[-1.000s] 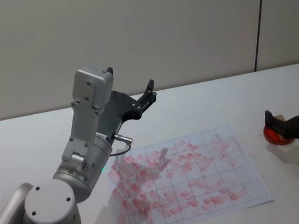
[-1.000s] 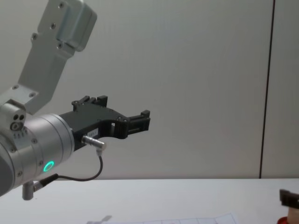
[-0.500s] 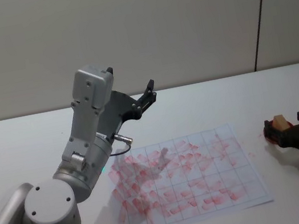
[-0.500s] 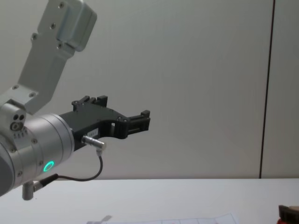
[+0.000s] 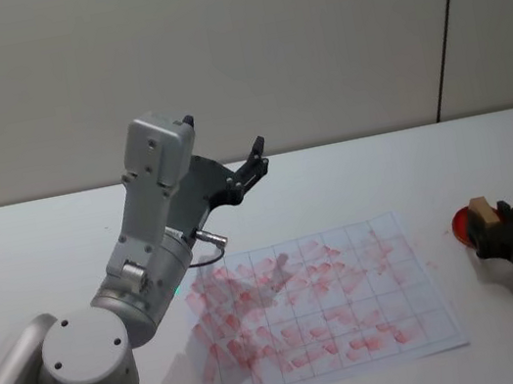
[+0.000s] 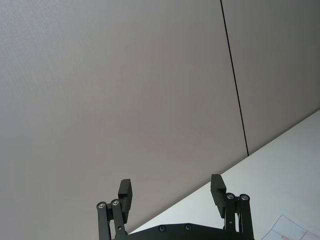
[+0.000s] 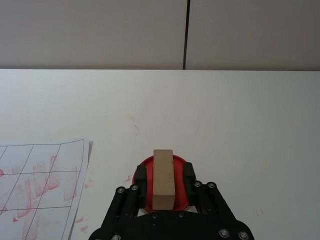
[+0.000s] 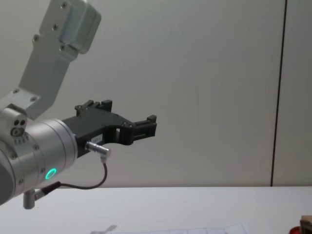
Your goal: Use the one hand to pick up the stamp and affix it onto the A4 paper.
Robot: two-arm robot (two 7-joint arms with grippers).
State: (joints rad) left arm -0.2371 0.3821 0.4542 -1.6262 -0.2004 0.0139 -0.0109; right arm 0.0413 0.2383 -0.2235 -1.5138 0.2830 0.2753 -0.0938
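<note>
The right gripper (image 7: 165, 171) is at the right side of the white table (image 5: 46, 239), low over the flat round red pad (image 7: 147, 163). The small light tan wooden stamp block (image 7: 163, 186) stands upright on this pad, between the two short black fingers (image 7: 141, 175). In the right wrist view the jaws are a little apart: one finger is on each side of the stamp, very close, and a thin strip of red shows between each finger and the wood. One second ago the same gripper was spread much wider around the pad; half a second ago it was still just as wide, and now it is narrowed around the block. In the chest view the black finger that was at the lower right corner has gone down, and the top of the stamp (image 8: 306, 222) shows there now.

The stamp (image 5: 481, 210) and the red pad (image 5: 461, 227) are just to the right of the white A4 paper with a thin grid and many reddish marks (image 5: 327, 311), not touching it. The paper has not moved.

The left gripper (image 5: 258, 157) is held high over the back left part of the paper, its fingers wide apart and empty, unchanged from the earlier frames.
</note>
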